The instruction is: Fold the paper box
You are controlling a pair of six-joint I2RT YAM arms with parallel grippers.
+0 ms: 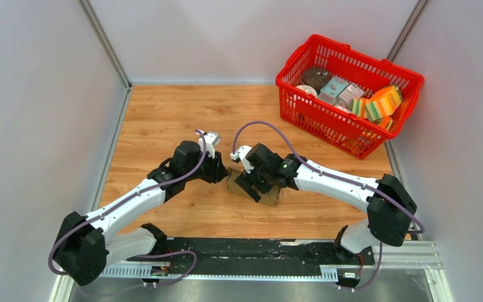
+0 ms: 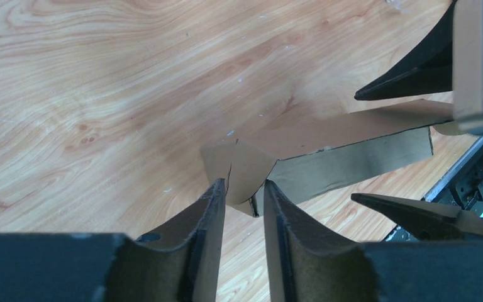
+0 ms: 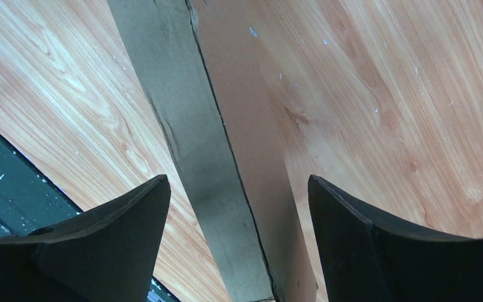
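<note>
Your left pincer (image 2: 244, 189) is standing part-way apart, straddling a curled end flap of the paper box (image 2: 352, 157). A slit of gap is showing beside the flap, so I can't tell if the pads are biting yet. Your right pincer (image 3: 238, 182) is hanging wide apart over a long panel, w/ neither finger touching it. The box is lying on the table (image 1: 163, 119), mid-front, btwn the two wrists. It's part-folded: one wall is standing up & the flap is bowing.

Handling, my guess: you're dealing w/ thin brown card, v. light, stiff across the panels but bending readily at the score lines. It's likely sliding on the smooth wood if you're pushing w/ one arm only, so be bracing it w/ the other. Hard squeezing is risking a crease or a tear at the notches. Be taking hold at a flap edge close to its fold line, or across the standing wall, not mid-panel.

Hard to see: in the top view both wrists are covering most of the box, so overall shape & no. of flaps aren't readable. The wrist views are cropping it too. The red basket (image 1: 317, 119) is sitting well apart, far right.
</note>
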